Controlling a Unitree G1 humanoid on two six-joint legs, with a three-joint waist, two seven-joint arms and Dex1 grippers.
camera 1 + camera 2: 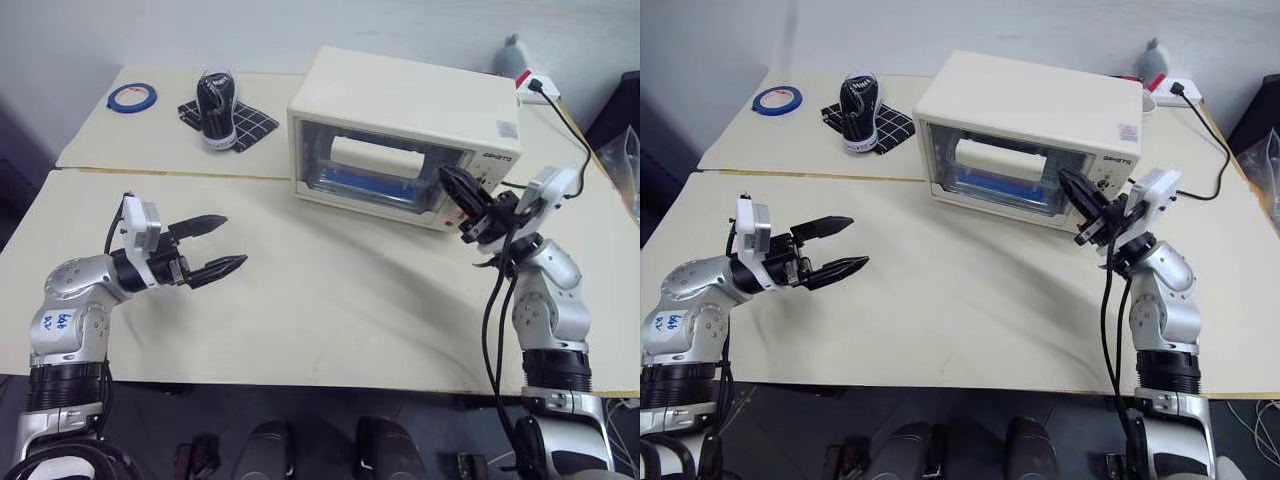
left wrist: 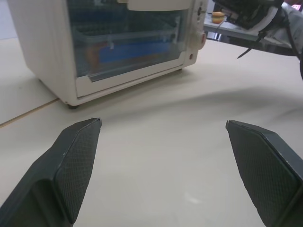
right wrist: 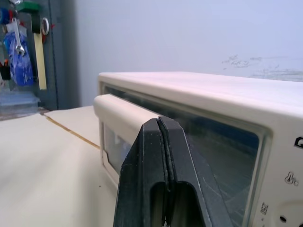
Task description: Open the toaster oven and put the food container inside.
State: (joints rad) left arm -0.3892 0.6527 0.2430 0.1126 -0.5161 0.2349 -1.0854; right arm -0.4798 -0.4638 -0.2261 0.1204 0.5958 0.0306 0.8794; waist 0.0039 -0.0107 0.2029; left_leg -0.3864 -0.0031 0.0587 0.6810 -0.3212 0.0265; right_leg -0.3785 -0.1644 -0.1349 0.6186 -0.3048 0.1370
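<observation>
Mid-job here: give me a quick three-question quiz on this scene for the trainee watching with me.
1. True or false: the toaster oven door is shut.
2. Where is the food container? A) on the table beside the oven B) inside the oven, behind the glass C) in a gripper
3. Which gripper has its fingers spread wide, holding nothing?

Key:
1. True.
2. B.
3. The left gripper; the right gripper is shut, next to the oven's front by the handle.

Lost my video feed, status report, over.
Left gripper open, empty, over table. Right gripper shut, empty, at toaster oven door, which is closed. Food container inside. Nothing in the way.
</observation>
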